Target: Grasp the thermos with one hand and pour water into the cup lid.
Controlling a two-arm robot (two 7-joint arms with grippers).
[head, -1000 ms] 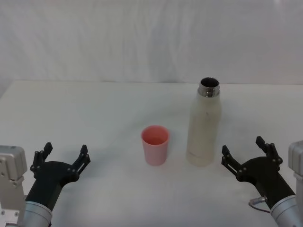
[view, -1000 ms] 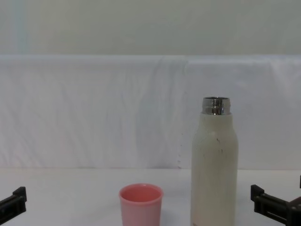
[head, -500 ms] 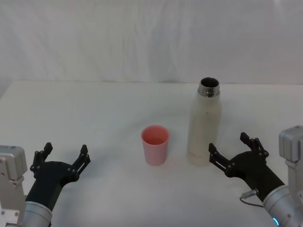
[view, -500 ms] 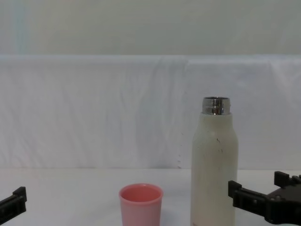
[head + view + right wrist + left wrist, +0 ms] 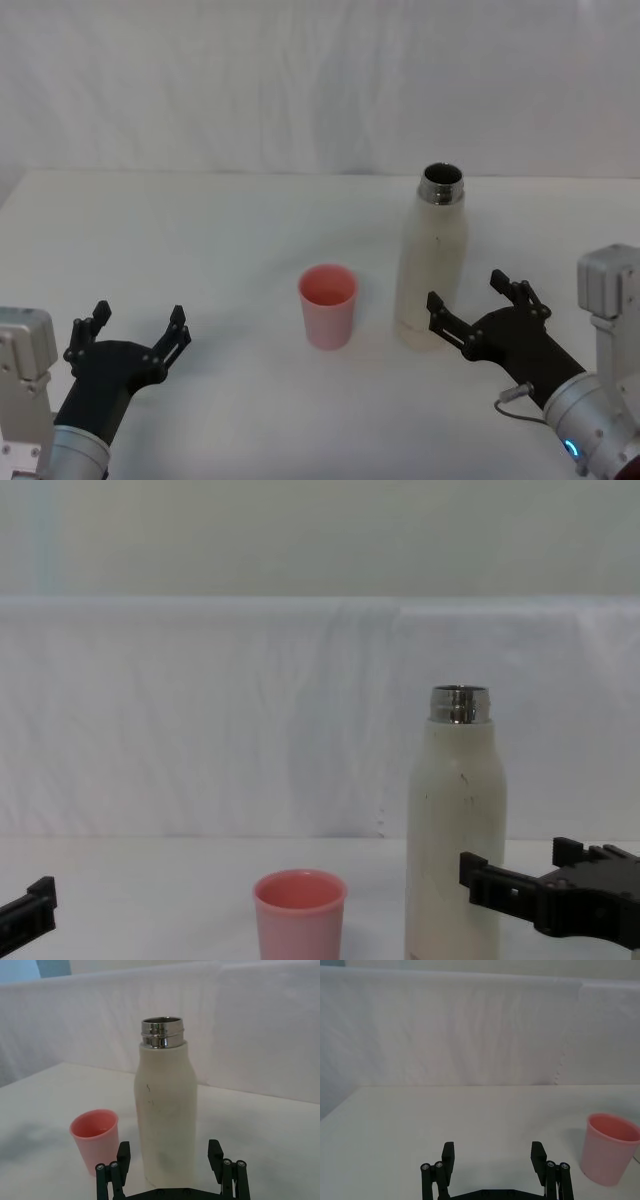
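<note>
White table [image 5: 200,230]: one thermos [image 5: 432,262], one cup lid [image 5: 327,305], two spread grippers

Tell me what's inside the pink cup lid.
The cup lid shows only bare pink inner wall in the head view, no visible water; its bottom is hidden by the rim.

In your chest view the lower edge cuts off the base of the thermos [image 5: 455,830] and the bottom of the cup lid [image 5: 299,912]. One finger of the right pincer [image 5: 520,875] crosses the thermos, hiding part of its wall. You cannot see any water level inside the thermos's dark neck.
</note>
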